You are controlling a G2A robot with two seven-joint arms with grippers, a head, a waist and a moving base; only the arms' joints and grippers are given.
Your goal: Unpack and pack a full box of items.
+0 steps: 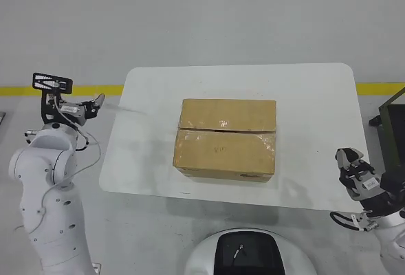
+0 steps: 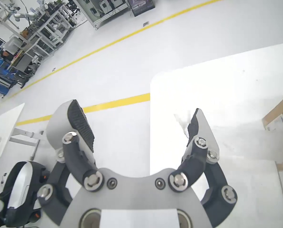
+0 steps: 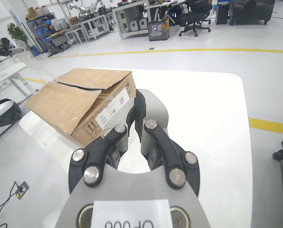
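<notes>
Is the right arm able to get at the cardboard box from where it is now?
Probably yes. The right end effector, shut and empty, is near the edge of the table, and only bare surface lies between it and the cardboard box. Its full reach is not certain.

The box (image 1: 226,139) stands at the centre of the table (image 1: 312,89) and blocks the middle; its top flaps lie lowered with a narrow gap along the seam. Bare tabletop borders it on all four sides, widest at the right and narrowest at the front. The left gripper (image 1: 95,103) sits off the left edge, the right gripper (image 1: 353,163) over the table near the right front corner. A dark frame (image 1: 403,127) stands beyond the right edge.
</notes>
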